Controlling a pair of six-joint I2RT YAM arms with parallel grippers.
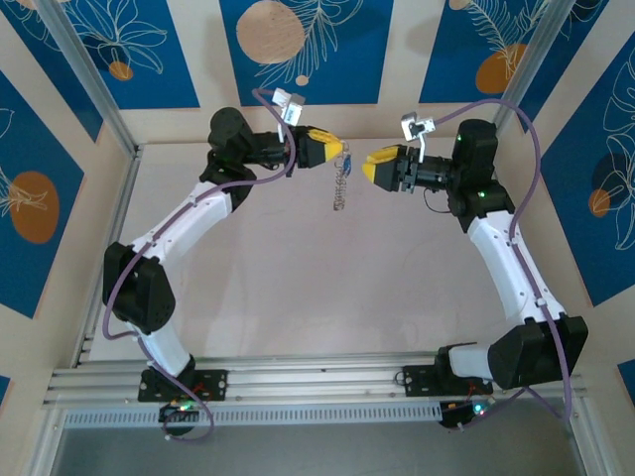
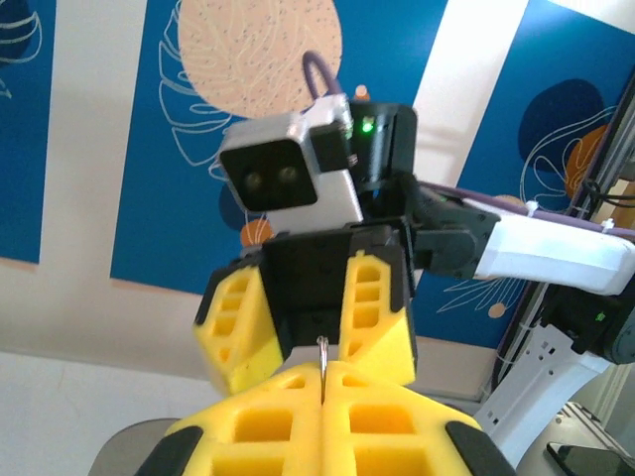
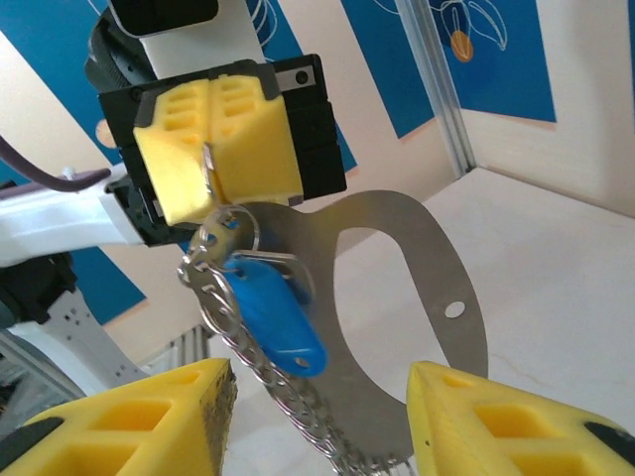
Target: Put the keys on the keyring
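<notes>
Right gripper [image 3: 319,402], at frame bottom, stands apart; left gripper [image 3: 211,149], upper left, pinches the keyring [image 3: 451,347], blue key [image 3: 273,317] dangling.

Keyring [image 3: 461,347]: flat grey oval tag with a large oval hole and a small round hole near its rim, hanging tilted at centre frame. A silvery chain [image 3: 260,372] runs down its left edge. Its wire ring [image 3: 208,164] is pinched at upper left by the left gripper [image 3: 211,171]. Key [image 3: 270,312]: blue plastic head, lying slantwise against the tag's left side beside the chain; blade hidden.
</notes>
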